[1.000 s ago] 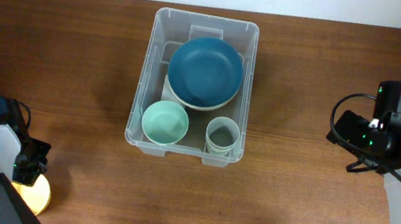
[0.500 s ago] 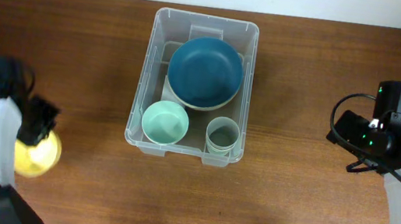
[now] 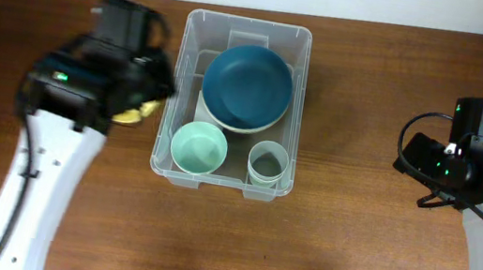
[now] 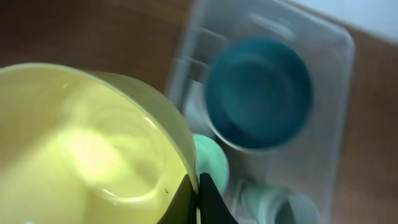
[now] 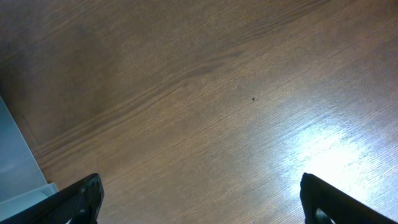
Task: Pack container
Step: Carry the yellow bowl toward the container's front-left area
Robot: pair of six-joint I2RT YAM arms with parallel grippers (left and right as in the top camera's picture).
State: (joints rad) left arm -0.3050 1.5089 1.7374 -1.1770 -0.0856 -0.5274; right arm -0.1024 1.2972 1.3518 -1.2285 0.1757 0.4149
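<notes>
1. Two arms are being shown at a wooden table (image 3: 373, 78), the left one at 9 o'clock and the right one at 3 o'clock of the overhead view.
2. The container (image 3: 171, 97), a clear plastic bin with rounded corners, is being shown standing flat on the wood at the middle of the table, slightly toward 12 o'clock.
3. Three dishes are being held inside it. A dark teal bowl (image 3: 247, 87) is filling the 12 o'clock half, a mint bowl (image 3: 199, 146) is sitting in the 7 o'clock corner, and a pale green cup (image 3: 268, 163) is standing upright in the 5 o'clock corner.
4. The mint bowl and the cup are being seen side by side; they are not touching.
5. The left gripper (image 4: 200, 198) is being kept clenched on a yellow bowl (image 4: 81, 149), whose thin wall is being pinched between the dark fingers at 6 o'clock of the left wrist view.
6. From overhead, this gripper is being seen just beside the container's 9 o'clock wall, outside the bin, with only a sliver of yellow showing beneath the arm.
7. The right gripper (image 5: 199, 205) is being held spread wide over bare wood with nothing between its fingertips, well apart from the container at 3 o'clock.
</notes>
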